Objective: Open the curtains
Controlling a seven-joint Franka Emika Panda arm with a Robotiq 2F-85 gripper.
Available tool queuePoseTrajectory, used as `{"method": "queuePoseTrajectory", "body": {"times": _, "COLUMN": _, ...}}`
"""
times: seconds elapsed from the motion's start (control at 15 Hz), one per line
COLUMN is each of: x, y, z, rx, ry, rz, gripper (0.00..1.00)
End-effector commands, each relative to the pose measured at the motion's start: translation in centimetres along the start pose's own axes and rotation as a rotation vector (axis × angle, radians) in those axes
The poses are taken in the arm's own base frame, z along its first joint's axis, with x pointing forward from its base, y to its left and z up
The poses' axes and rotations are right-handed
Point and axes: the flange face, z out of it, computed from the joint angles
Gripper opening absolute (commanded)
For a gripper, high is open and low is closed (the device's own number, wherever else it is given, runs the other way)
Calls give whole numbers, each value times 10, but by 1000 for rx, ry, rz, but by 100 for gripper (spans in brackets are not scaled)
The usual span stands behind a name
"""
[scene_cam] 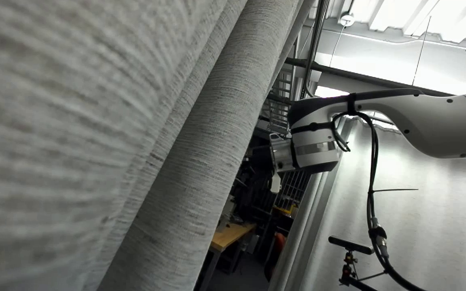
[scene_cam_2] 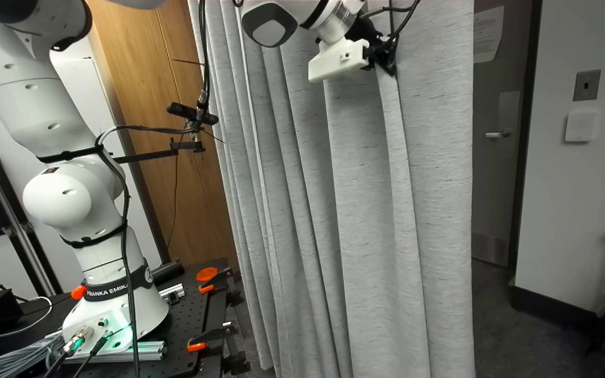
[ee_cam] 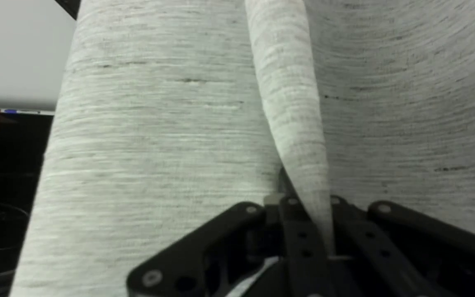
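The curtain is light-grey streaky fabric in long hanging folds. It hangs across the middle of an exterior view point(scene_cam_2: 371, 220) and fills the near left of an exterior view point(scene_cam: 217, 121). In the wrist view the curtain point(ee_cam: 159, 136) covers most of the picture. My gripper point(ee_cam: 309, 206) is shut on a narrow fold of it, which runs down between the black fingers. In an exterior view the gripper point(scene_cam_2: 386, 60) is high at the curtain's upper part, and the fabric creases down from it. In an exterior view the fingers are hidden behind the near curtain fold.
A second fabric panel point(scene_cam: 415, 194) hangs behind the arm. A black bar camera point(scene_cam_2: 192, 113) sits on a bracket near the arm. Black cables point(scene_cam: 372, 169) hang from the arm. A door point(scene_cam_2: 499, 157) and wall are right of the curtain. A wooden table point(scene_cam: 231, 234) shows behind the gap.
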Motion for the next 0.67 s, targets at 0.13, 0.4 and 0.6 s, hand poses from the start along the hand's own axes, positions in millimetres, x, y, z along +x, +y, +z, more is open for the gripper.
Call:
{"method": "queuePoseTrajectory", "body": {"times": 0.13, "x": 5, "y": -62, "z": 24, "rx": 76, "ry": -102, "rz": -25, "gripper": 0}}
{"method": "queuePoseTrajectory", "body": {"times": 0.4, "x": -3, "y": -137, "z": 37, "rx": 145, "ry": -169, "rz": -98, "gripper": 0}}
{"method": "queuePoseTrajectory", "body": {"times": 0.6, "x": -11, "y": -194, "z": 35, "rx": 196, "ry": -215, "rz": -166, "gripper": 0}}
